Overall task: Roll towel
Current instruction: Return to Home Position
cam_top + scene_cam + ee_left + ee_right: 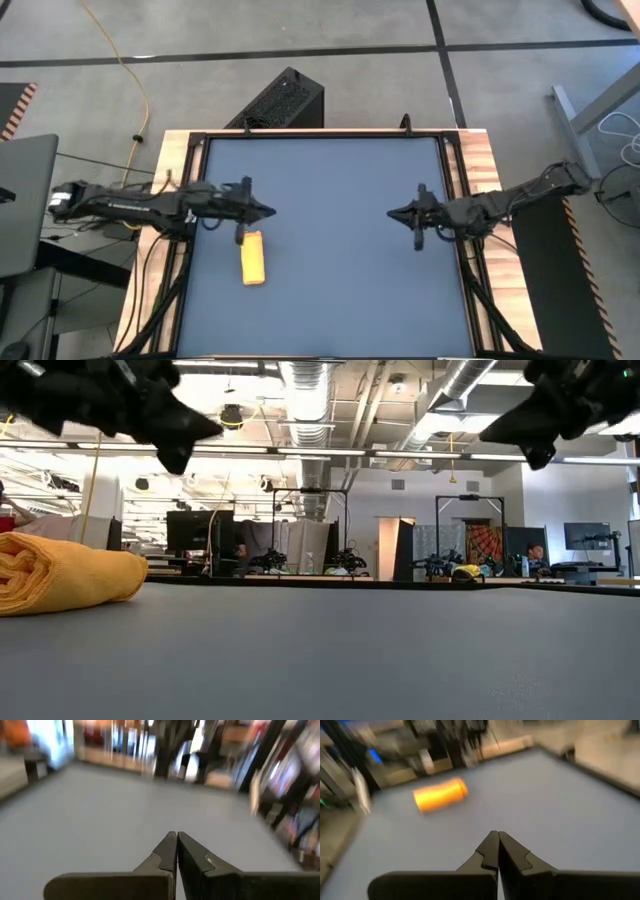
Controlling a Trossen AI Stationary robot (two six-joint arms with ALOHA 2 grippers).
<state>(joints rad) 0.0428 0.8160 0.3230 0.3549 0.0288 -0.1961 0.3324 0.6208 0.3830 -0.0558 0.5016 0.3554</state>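
yellow towel (254, 258) is rolled up into a short fat tube, lying on the dark blue tabletop (330, 300) in its left half, near the left edge & well apart from the right one. from the overhead cam its long axis runs parallel to the table's left edge. low cam shows the roll (60, 572) sitting flat on the surface at the far left, w/ the spiral of layers visible at its end. left gripper (268, 211) hangs near one end of the roll, tip pointing toward table centre, up off the surface & not touching the cloth. its wrist cam shows both fingers (160, 857) pressed tight together w/ nothing btw them, tabletop stretching out ahead. right gripper (392, 213) is over the right half, tip pointing back at the left one, the two well apart w/ open mat btw them. same deal there: fingers (482, 855) clamped together on nothing, and the towel (440, 794) shows farther off across the table. low cam has both arms up top, above the surface. table sits in a light wood frame (172, 160), w/ a black box (285, 100) on the floor behind it and a yellow cable (125, 70) snaking over the grey floor.
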